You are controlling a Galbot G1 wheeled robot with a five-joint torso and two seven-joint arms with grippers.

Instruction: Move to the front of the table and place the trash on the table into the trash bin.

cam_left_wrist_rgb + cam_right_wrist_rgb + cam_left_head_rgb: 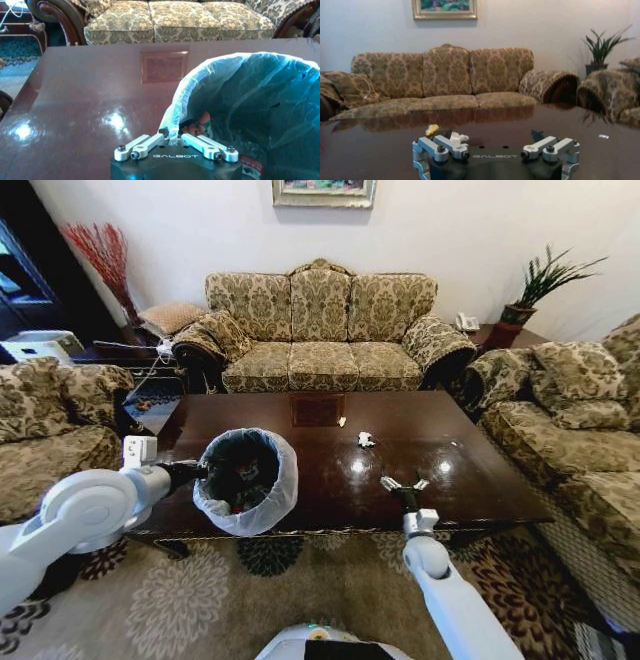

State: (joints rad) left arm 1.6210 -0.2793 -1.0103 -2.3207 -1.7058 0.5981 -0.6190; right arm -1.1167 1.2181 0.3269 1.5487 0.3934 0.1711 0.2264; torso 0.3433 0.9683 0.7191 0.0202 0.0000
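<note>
Fingers of the right gripper (404,484) spread empty at the table's (480,480) near edge, nearer the white wrapper (366,440) toward the far edge, while the left gripper (172,139) pinches the trash bin's (246,480) liner rim.

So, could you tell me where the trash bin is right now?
In the head view, the trash bin sits at the table's near-left edge, its liner rim pinched by the left pincer.

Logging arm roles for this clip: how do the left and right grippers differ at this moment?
The left gripper is shut on the trash bin, pinching its liner rim, while the right gripper is open and holds nothing. The left gripper sits at the table's front left, while the right gripper hovers over the front right, short of the white trash. Both are two-fingered and reach out from the table's front edge.
</note>
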